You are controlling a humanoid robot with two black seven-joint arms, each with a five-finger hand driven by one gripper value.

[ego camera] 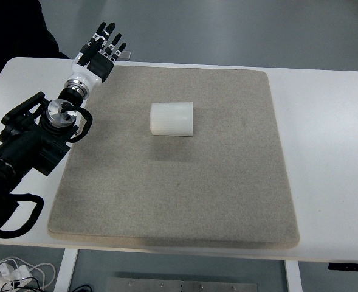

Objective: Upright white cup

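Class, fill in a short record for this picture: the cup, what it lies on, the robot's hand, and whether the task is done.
cup: white cup, lying on its side
surface: grey mat on the white table
cup position: upper middle of the mat
left hand: fingers spread, holding nothing, at the mat's far left corner, apart from the cup
right hand: not in view
task state: cup not yet upright
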